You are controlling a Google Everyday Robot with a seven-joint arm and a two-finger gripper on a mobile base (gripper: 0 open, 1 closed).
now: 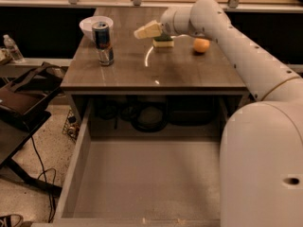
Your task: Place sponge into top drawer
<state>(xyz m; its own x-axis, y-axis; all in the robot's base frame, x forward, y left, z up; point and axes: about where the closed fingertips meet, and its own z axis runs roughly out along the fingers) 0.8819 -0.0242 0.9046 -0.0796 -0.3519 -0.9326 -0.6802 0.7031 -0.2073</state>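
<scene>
Gripper [147, 30] hovers just beside sponge [163, 42] on bench [142, 74]; can't tell whether it's spread or closed. Top drawer [142, 183] open.

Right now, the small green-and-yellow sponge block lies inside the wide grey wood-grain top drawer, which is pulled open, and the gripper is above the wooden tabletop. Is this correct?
Not quite. The camera view shows the small green-and-yellow sponge block lying on the wooden tabletop, not inside the wide grey wood-grain top drawer. The drawer is pulled open, and the gripper is above the tabletop.
</scene>
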